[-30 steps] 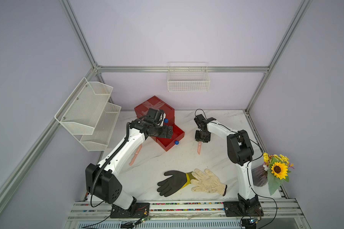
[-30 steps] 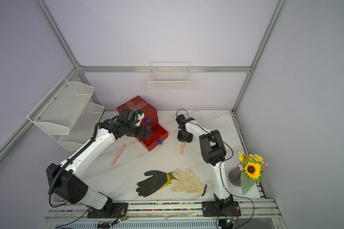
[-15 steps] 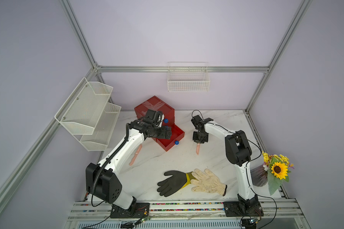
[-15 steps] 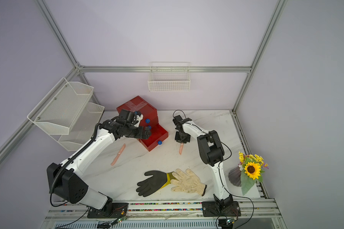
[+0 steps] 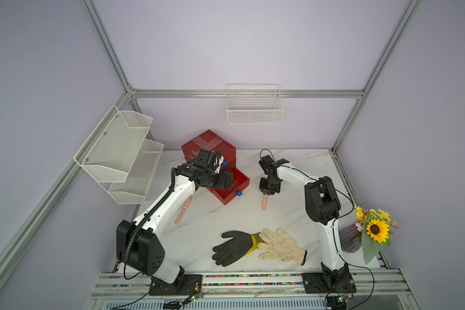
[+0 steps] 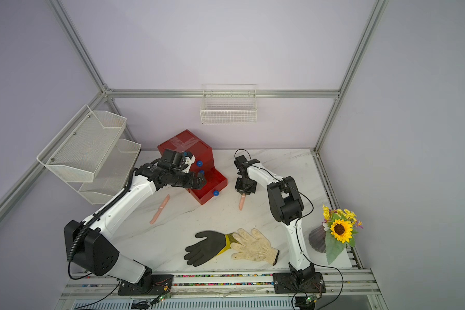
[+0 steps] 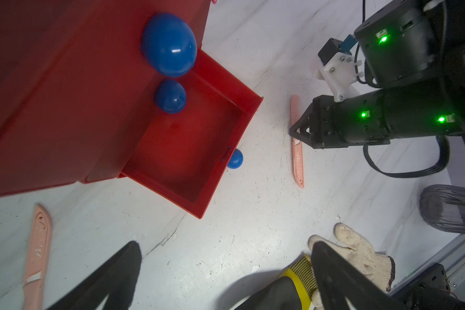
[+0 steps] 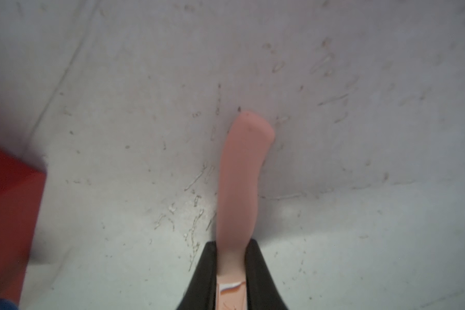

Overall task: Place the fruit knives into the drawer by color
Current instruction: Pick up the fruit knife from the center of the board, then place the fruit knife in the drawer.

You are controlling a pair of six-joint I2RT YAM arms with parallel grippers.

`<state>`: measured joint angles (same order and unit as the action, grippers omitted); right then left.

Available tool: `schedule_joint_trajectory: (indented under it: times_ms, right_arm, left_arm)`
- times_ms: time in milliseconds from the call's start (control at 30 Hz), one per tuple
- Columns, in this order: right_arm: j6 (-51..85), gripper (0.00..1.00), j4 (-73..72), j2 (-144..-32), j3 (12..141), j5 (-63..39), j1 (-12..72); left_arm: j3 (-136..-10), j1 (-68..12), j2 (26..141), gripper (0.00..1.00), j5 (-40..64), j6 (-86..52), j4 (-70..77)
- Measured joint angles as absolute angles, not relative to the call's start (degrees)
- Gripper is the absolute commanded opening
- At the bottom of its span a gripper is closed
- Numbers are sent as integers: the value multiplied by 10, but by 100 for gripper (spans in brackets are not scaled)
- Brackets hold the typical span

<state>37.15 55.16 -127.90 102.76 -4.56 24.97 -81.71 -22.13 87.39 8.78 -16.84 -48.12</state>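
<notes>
Right hand [image 8: 231,245] has squeezed shut on a pink knife [image 5: 264,201] lying on the counter [image 5: 293,214], just beside the open bottom drawer [image 5: 226,197]. Left hand [image 6: 202,180] hangs wide open above that drawer. Another pink knife [image 6: 160,209] lies nearby.

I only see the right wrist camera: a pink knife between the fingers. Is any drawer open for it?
Observer: Yes, the lowest drawer of the red cabinet is pulled out; its floor looks bare.
Operator: Any other knives out?
Observer: Besides the pink knife you hold, a second pink knife lies on the table by the left arm.
Operator: Is the left gripper busy?
Observer: No, the left gripper is open and empty, near that drawer.
</notes>
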Motion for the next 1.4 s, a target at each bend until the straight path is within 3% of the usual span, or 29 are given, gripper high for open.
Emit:
schedule_joint_trajectory:
  times_ms: [500, 800, 867, 933, 1067, 1400]
  right_arm:
    - [439, 7, 557, -1264, 1143, -181, 250]
    - [540, 9, 449, -1282, 1164, -360, 261]
    - [564, 13, 411, -1297, 1169, -392, 268]
    - [588, 30, 385, -1313, 1173, -417, 272]
    - [622, 49, 357, -1338, 1178, -446, 279]
    - [624, 54, 326, -1333, 1169, -455, 267]
  left_arm:
    - [-799, -221, 844, 100, 80, -170, -476]
    - [-797, -213, 833, 100, 33, -174, -476]
    - [-790, -206, 826, 100, 27, -175, -475]
    - [-784, -201, 816, 100, 24, -175, -479]
    - [-780, -192, 800, 100, 15, -179, -481]
    - [-718, -139, 768, 100, -9, -212, -487]
